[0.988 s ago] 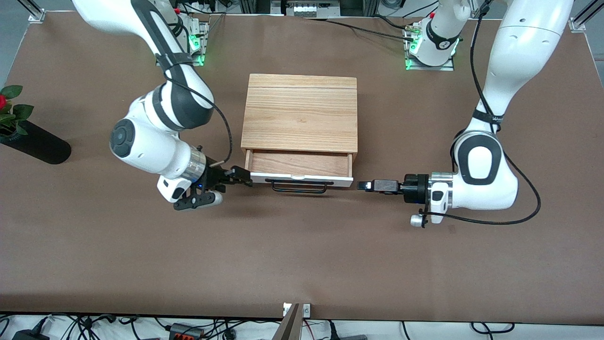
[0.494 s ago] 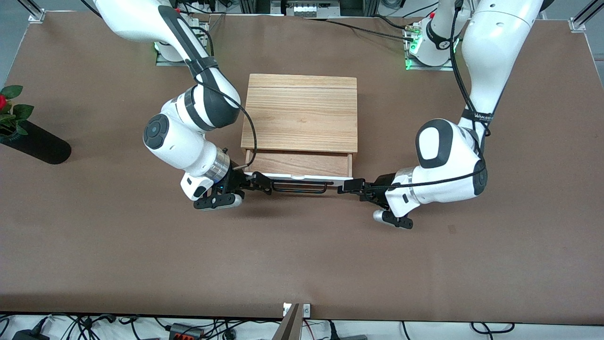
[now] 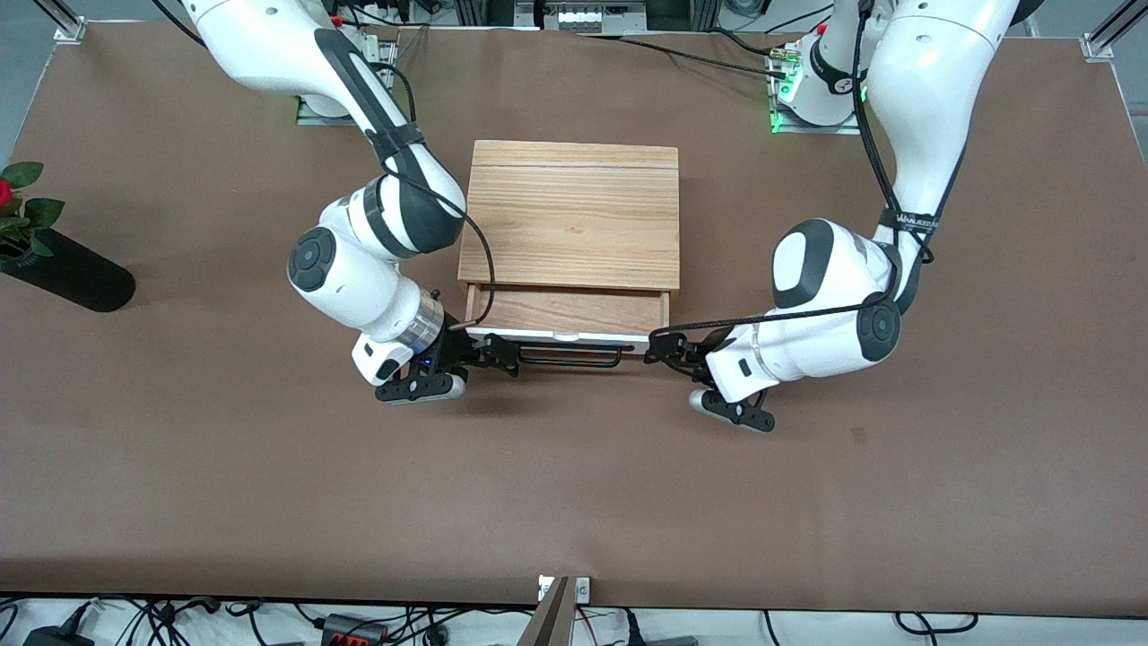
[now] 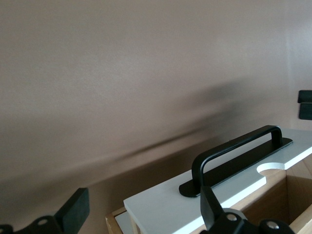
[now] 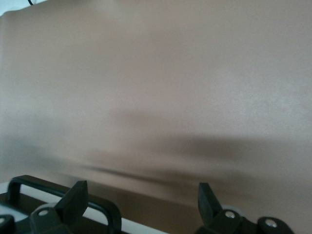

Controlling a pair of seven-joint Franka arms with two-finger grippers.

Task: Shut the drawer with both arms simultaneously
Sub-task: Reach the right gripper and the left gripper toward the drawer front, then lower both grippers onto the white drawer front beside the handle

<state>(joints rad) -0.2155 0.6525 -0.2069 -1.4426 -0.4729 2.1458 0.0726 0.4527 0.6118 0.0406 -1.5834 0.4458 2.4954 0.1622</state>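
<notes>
The drawer [image 3: 619, 340] stands partly open from the oak cabinet [image 3: 569, 220], its wood interior showing and its black handle [image 3: 569, 357] facing the front camera. My right gripper [image 3: 505, 352] is open at the drawer front's end toward the right arm, beside the handle. In the right wrist view it [image 5: 141, 200] has one finger by the handle [image 5: 105, 207]. My left gripper [image 3: 661, 346] is open at the other end of the front. In the left wrist view it [image 4: 141, 214] straddles the white panel's [image 4: 161, 204] corner, near the handle [image 4: 239, 151].
A black vase [image 3: 67, 269] with a red flower [image 3: 18, 211] lies at the right arm's end of the table. Bare brown tabletop [image 3: 574, 484] spreads between the drawer and the table's edge nearest the front camera.
Both arms have swung inward from the drawer's two ends, and both grippers are now close to the white front panel. The drawer looks about as far open as before.
</notes>
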